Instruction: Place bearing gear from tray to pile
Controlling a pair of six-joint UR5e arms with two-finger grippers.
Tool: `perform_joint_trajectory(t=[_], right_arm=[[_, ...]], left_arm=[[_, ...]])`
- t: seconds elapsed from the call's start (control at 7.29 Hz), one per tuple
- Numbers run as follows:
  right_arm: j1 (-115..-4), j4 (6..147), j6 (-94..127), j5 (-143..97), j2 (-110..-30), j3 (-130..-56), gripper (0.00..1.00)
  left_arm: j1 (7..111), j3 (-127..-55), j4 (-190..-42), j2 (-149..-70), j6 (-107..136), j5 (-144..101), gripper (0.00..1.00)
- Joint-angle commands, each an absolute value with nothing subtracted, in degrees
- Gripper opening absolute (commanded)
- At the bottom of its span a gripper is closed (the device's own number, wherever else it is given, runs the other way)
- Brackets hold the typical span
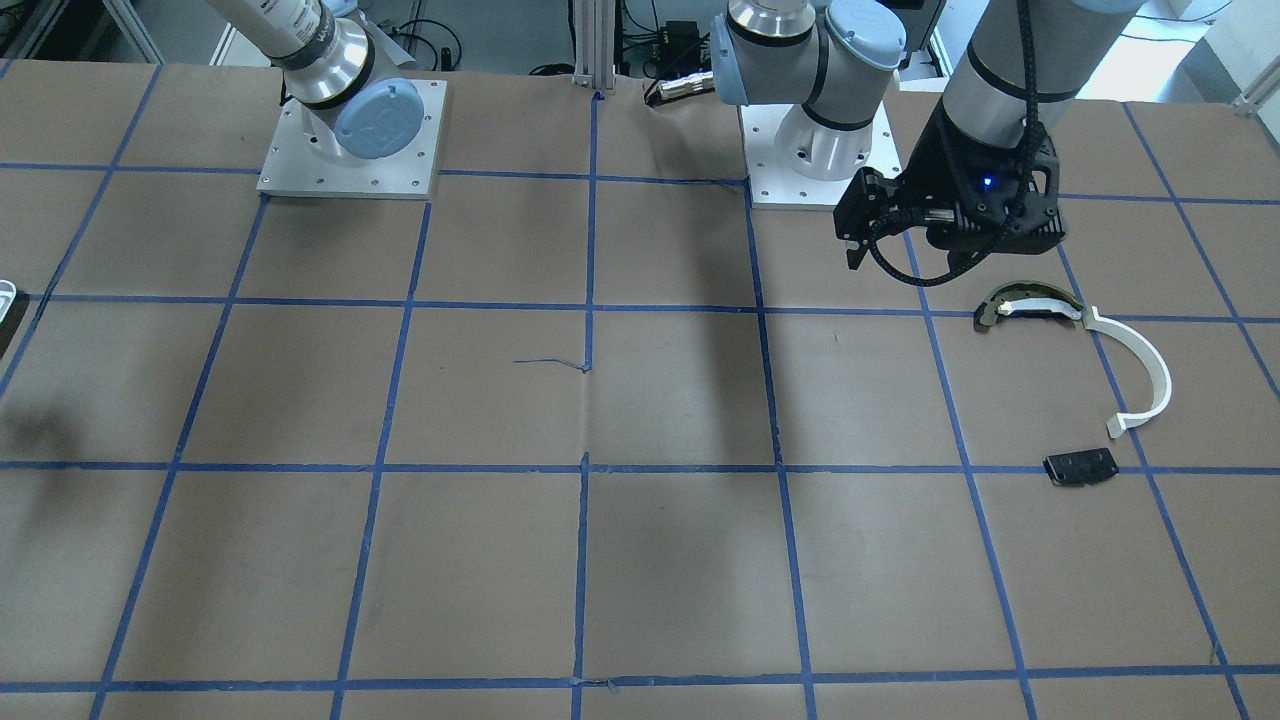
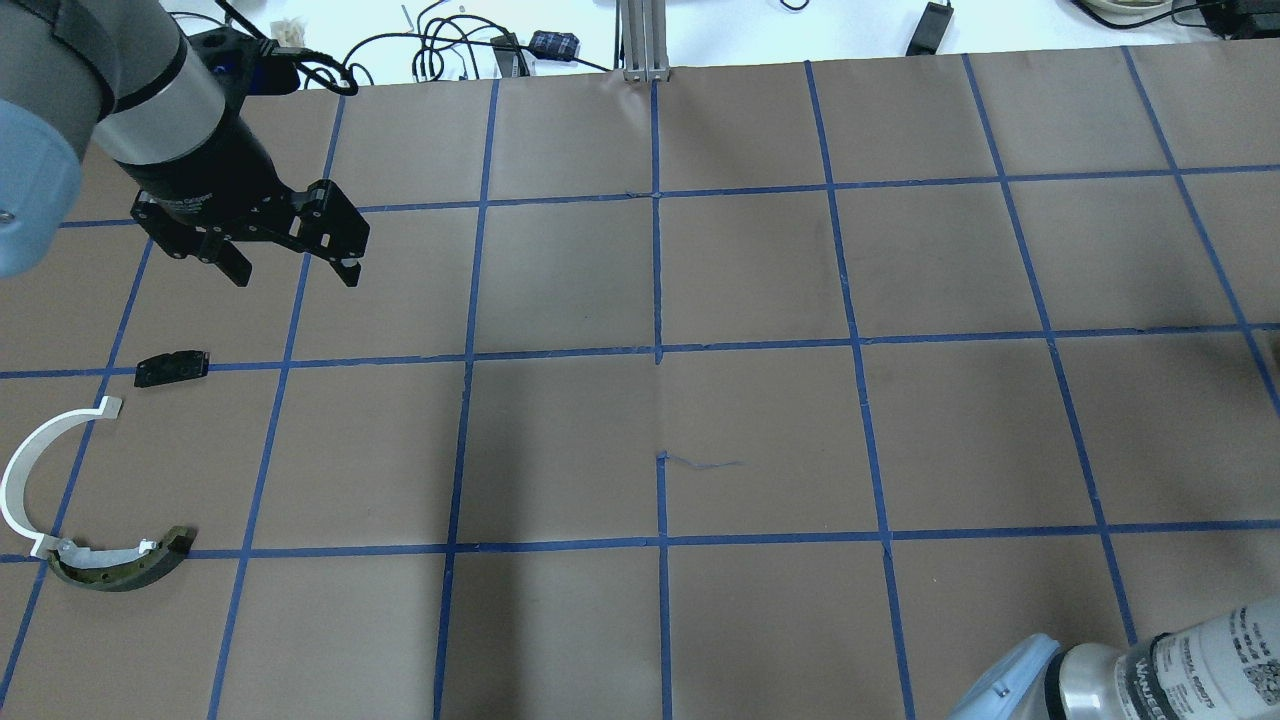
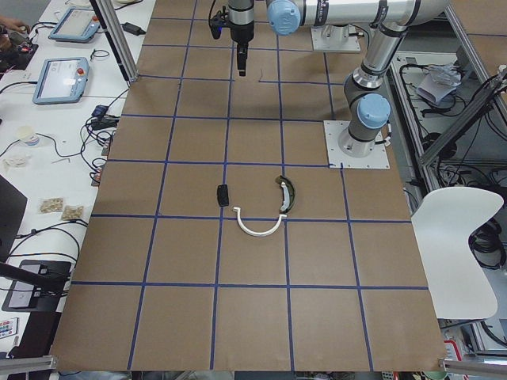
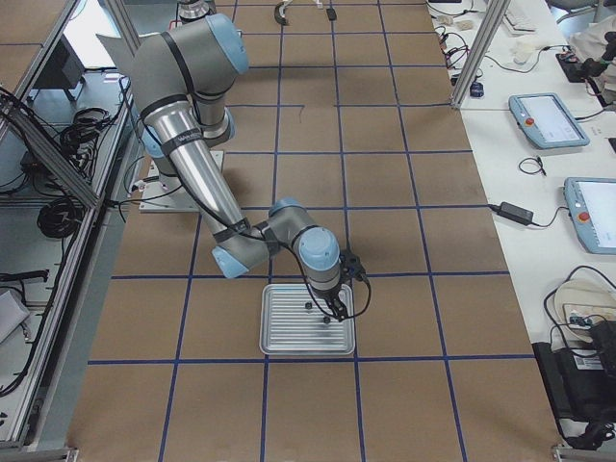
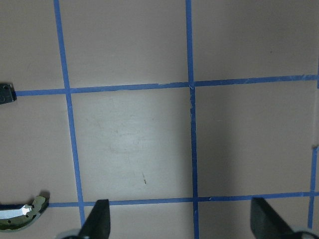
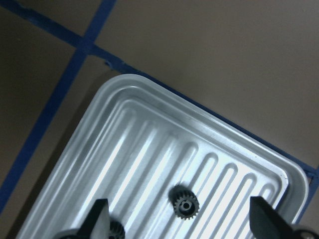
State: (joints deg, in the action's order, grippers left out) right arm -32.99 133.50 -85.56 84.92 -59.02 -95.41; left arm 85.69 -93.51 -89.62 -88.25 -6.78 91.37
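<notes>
The ribbed silver tray [image 4: 289,335] lies directly under the right gripper [image 4: 334,308], whose fingers stand wide apart and empty. The left gripper [image 2: 293,270], likewise spread and empty, hovers near the pile [image 1: 1030,300]: white arc [image 2: 18,470], olive curved piece [image 2: 120,570], black plate [image 2: 172,368]. The bearing gear [image 6: 185,202] sits in the tray, below and between the right gripper's fingers.

I'm seeing bright, even overhead light falling on the brown paper-covered table [image 1: 680,600], with soft arm shadows lying across it in blurry dark patches. Glare is streaking the ribbed silver metal tray [image 6: 149,149] in my right wrist view, and the left wrist view is showing a pale patch mid-frame, with shade darkening its right side.
</notes>
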Motion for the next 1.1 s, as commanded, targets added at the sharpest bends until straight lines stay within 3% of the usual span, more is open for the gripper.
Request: perform_joint_trajectory(t=[0.0, 0.14, 0.41, 0.55, 0.82, 0.96], right_arm=[[-32.52, 134.38, -84.29, 84.81, -54.32, -93.25, 0.95], [-32.52, 134.3, -84.37, 85.34, -54.32, -93.25, 0.88], [-32.35, 133.86, -84.55, 86.3, -54.4, -93.34, 0.54], [-32.34, 133.68, -84.72, 87.7, -54.49, -93.25, 0.48], [-32.34, 133.59, -84.99, 89.81, -54.41, -93.34, 0.17], [-32.34, 131.85, -84.64, 90.0, -54.67, -92.82, 0.12]], left_arm=[[85.69, -93.52, -89.56, -88.5, -6.77, 91.15, 1.0], [85.69, -93.52, -89.39, -88.77, -6.85, 91.4, 1.0], [85.69, -93.52, -89.47, -88.51, -6.94, 91.67, 1.0], [85.69, -93.52, -89.56, -88.51, -6.94, 91.76, 1.0], [85.69, -93.6, -89.47, -88.59, -5.98, 91.58, 1.0], [85.69, -93.6, -89.65, -88.42, -6.06, 91.67, 1.0]])
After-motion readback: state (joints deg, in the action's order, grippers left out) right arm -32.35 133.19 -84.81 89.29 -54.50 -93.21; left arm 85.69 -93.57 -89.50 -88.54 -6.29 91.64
